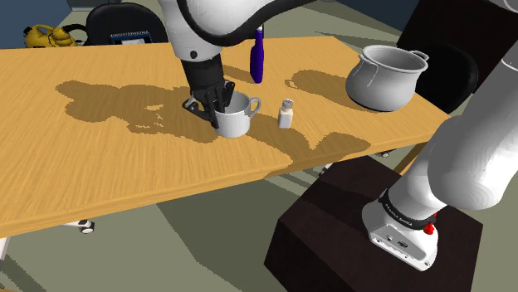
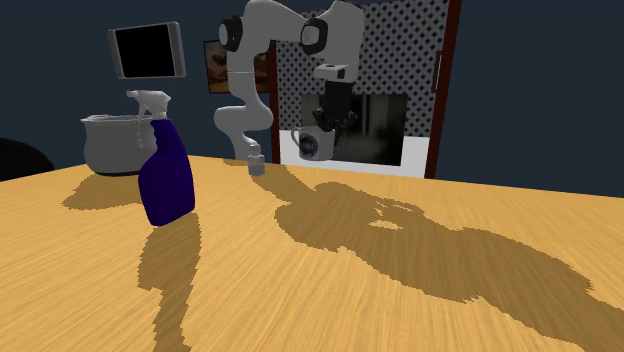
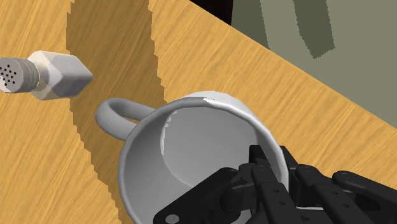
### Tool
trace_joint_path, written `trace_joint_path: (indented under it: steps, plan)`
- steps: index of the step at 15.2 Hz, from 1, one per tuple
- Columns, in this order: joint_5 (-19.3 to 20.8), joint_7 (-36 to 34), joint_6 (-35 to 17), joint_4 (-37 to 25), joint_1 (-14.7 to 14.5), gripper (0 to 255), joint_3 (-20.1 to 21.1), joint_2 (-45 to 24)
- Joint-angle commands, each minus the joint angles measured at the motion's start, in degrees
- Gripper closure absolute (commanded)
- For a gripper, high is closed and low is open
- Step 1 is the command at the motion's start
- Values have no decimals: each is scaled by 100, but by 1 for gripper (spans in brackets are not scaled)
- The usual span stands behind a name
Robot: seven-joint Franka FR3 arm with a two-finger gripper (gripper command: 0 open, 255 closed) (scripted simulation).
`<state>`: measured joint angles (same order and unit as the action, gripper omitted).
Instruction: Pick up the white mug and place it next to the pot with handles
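Between the fingers (image 3: 267,184), the mug (image 3: 184,153) wall sits pinched.
Grasp looks made; next likely lift and carry past the shaker (image 1: 285,114) to the pot (image 1: 382,79), well apart.

White rounded arm (image 1: 465,166), dark joints (image 1: 407,209), black pincer (image 1: 222,106)

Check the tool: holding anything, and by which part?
The tool grips the white mug by its rim wall, across from the handle, one finger inside, one outside.
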<state>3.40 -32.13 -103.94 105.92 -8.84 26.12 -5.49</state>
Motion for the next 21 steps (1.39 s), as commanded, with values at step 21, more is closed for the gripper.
trace_joint_path:
  steps: [21]
  plan:
    - [-22, 37, 1700, -1685, -34, 255, 30, 16]
